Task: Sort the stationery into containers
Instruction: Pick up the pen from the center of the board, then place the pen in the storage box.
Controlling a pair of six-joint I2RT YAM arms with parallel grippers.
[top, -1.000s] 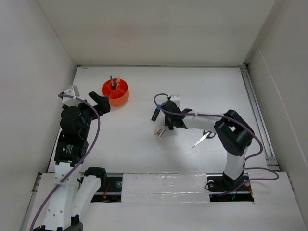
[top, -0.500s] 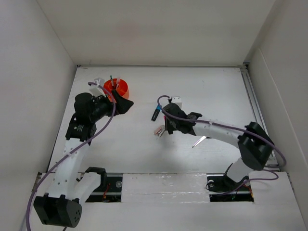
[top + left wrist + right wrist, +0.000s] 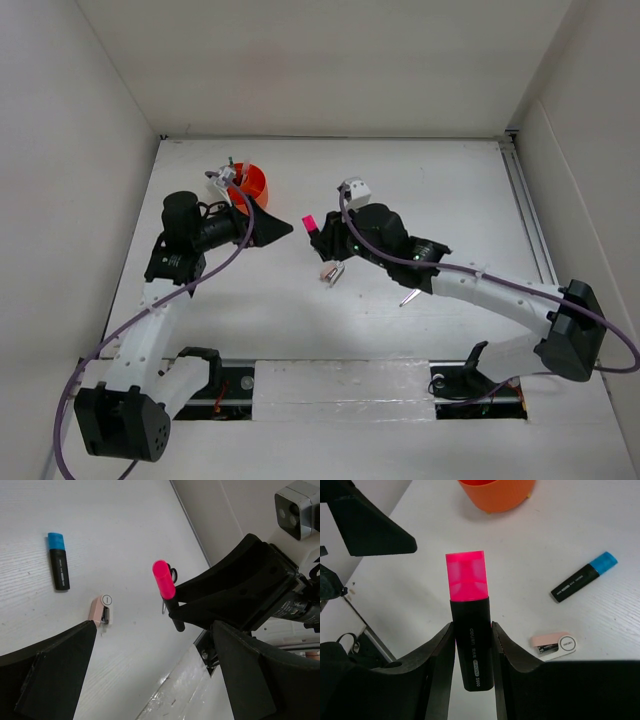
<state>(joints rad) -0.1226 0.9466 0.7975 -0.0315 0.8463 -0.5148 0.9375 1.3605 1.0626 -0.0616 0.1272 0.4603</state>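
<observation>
My right gripper (image 3: 318,232) is shut on a black highlighter with a pink cap (image 3: 469,630) and holds it above the table, cap pointing towards my left gripper; the cap shows in the top view (image 3: 309,221) and the left wrist view (image 3: 164,580). My left gripper (image 3: 276,230) is open and empty, its fingers wide apart, facing the highlighter a short way off. The orange organiser (image 3: 250,182) stands behind the left gripper, a dark pen (image 3: 231,165) upright in it. A blue-capped highlighter (image 3: 583,577) lies on the table.
A small pink and white stapler (image 3: 331,271) lies below the right gripper and also shows in the right wrist view (image 3: 555,645). Scissors (image 3: 410,296) lie partly hidden under the right arm. White walls enclose the table on the left, back and right.
My right gripper has lifted the pink-capped highlighter and moved it up and left. My left arm has swung right, away from the organiser, towards the highlighter.
</observation>
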